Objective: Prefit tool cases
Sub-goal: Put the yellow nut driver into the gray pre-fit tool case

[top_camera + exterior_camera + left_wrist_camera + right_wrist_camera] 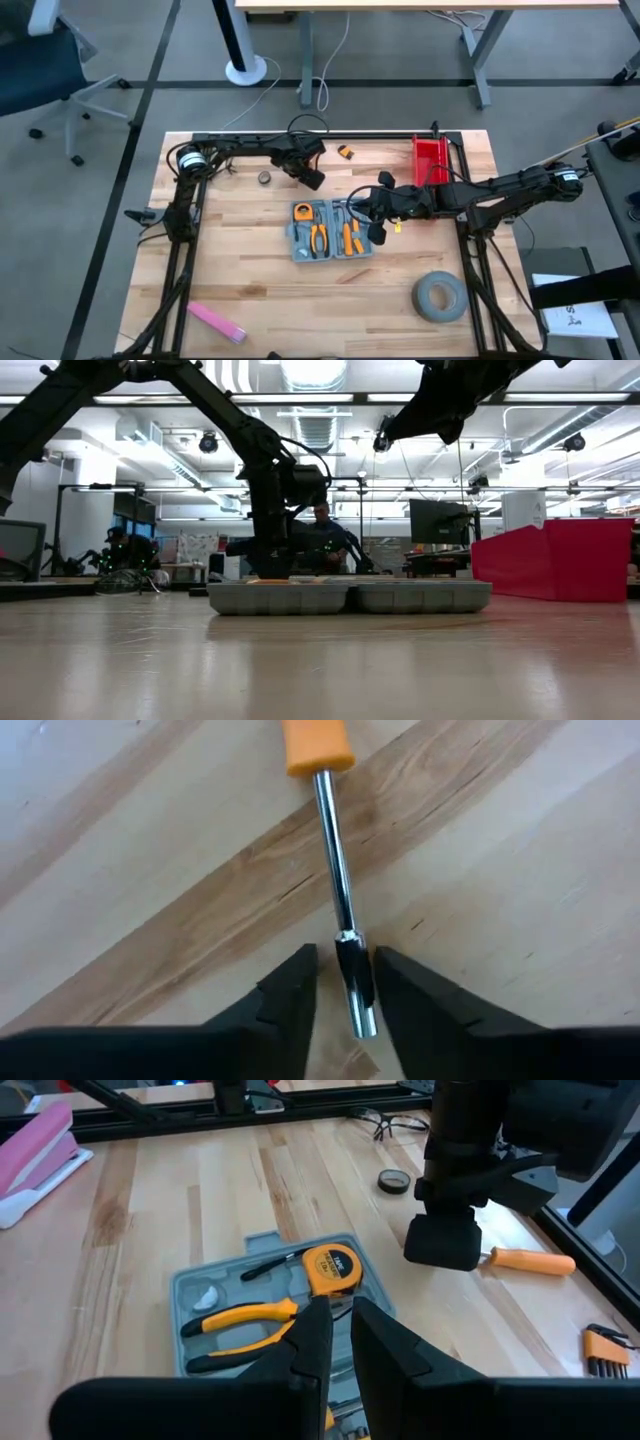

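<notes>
High view: I see the case (331, 232) lying open mid-table, pliers (319, 236) and a tape measure (302, 212) in its recesses. My right gripper (340, 1330) hangs high over it, fingers nearly pressed together, holding nothing. Just beyond the case, my left gripper (344, 985) is down at the table, fingers either side of a screwdriver (335, 870) shaft; I cannot tell if they pinch it. The bin (431, 160) stands behind.
</notes>
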Available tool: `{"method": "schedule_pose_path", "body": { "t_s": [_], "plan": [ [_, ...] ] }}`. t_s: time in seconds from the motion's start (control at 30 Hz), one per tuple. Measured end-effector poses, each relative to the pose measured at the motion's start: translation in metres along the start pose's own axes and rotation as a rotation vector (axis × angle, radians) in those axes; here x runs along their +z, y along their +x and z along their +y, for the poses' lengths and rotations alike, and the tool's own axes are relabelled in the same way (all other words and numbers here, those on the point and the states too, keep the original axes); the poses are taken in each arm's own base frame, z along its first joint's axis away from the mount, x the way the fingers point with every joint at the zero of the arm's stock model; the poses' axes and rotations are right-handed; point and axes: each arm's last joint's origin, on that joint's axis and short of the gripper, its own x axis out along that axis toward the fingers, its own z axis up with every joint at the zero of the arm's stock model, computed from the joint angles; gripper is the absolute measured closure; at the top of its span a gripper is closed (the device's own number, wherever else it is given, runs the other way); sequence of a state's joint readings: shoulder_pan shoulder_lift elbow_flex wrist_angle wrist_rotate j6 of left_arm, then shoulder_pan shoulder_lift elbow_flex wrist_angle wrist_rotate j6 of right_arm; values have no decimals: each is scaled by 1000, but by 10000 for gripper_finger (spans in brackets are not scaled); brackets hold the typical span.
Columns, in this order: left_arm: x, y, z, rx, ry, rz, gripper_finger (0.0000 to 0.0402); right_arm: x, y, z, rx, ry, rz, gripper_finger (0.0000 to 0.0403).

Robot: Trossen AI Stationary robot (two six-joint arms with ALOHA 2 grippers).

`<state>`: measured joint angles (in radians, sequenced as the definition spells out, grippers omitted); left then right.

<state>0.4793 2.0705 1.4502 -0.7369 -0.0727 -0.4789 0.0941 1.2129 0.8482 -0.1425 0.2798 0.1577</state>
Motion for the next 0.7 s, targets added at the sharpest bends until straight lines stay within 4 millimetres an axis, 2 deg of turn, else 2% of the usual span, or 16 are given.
{"method": "schedule_pose_path", "body": {
  "t_s": [0.2,0.7],
  "plan": [
    [-1,0,0,7,15,9,381,0,0,0,0,-1,0,380],
    [-2,-4,-2,-6,60,12,381,0,0,0,0,-2,0,379]
  ]
}}
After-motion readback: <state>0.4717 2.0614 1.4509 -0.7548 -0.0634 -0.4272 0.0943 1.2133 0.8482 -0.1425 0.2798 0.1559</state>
